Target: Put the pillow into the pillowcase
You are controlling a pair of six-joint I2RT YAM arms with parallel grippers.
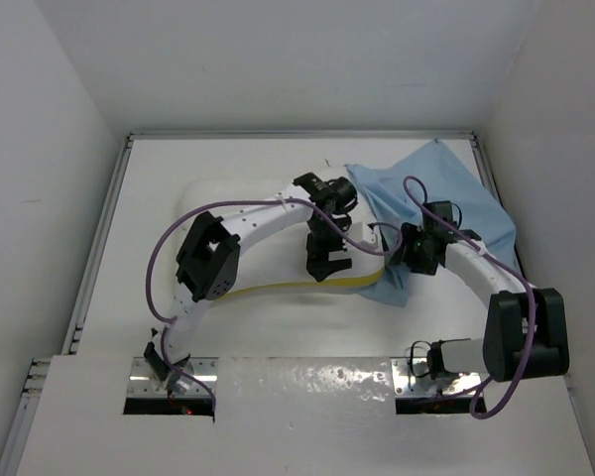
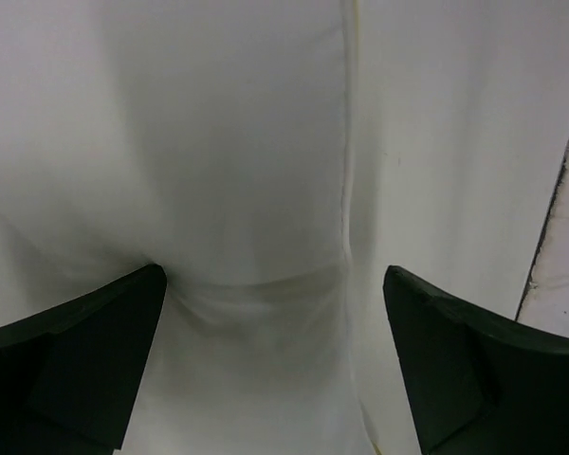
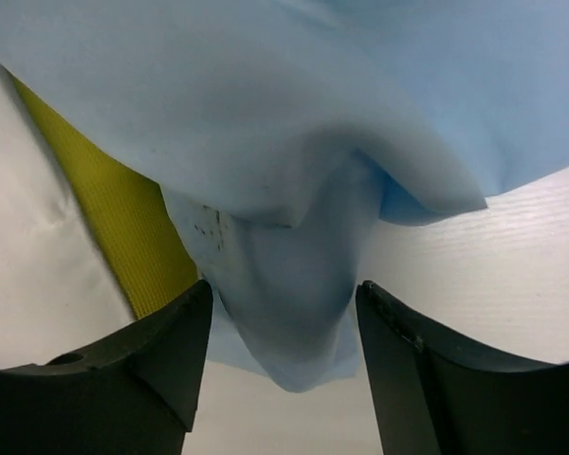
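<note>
The white pillow (image 1: 278,260) lies at the table's middle, its yellow band (image 1: 278,288) facing the near edge. The pillowcase (image 1: 436,183), light blue side up, lies crumpled at the back right and overlaps the pillow's right end. My left gripper (image 1: 329,266) is open, pressed down on the pillow's right part; in the left wrist view white pillow cloth (image 2: 247,142) bulges between the wide-spread fingers of the gripper (image 2: 273,275). My right gripper (image 1: 395,253) is open at the pillowcase's near edge; a hanging fold of the pillowcase (image 3: 294,114) sits between its jaws (image 3: 284,289), next to the yellow band (image 3: 123,227).
White walls enclose the table (image 1: 258,159) on the left, back and right. A raised white ledge (image 1: 297,397) with the arm bases runs along the near edge. Bare tabletop (image 3: 493,275) shows beside the right gripper.
</note>
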